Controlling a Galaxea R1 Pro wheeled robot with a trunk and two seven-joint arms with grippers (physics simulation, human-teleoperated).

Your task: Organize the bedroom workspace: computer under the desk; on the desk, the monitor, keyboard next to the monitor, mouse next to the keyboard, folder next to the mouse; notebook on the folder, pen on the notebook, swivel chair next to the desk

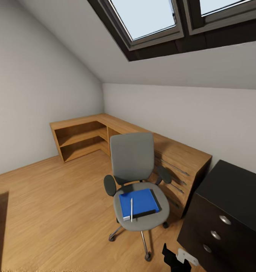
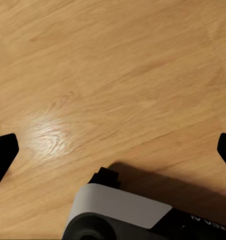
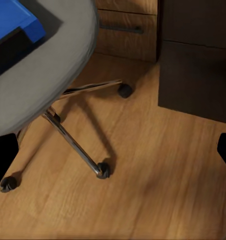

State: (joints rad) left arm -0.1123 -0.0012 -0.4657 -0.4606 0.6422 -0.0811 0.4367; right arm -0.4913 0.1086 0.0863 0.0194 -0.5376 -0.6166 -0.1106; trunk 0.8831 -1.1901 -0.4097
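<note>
Sitting on the grey swivel chair [image 1: 137, 177] is the flat blue folder [image 1: 138, 202], with a thin white pen [image 1: 131, 209] across it. Just beside the chair stands the black drawer cabinet [image 1: 233, 192]. Bare wooden floor [image 1: 48, 211] spreads wide on the chair's other side. Both hands are spread open over the floor.

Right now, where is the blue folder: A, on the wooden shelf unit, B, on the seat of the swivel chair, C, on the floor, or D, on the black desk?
B: the head view shows the folder lying flat on the grey seat of the swivel chair, with a thin pen on top of it.
</note>
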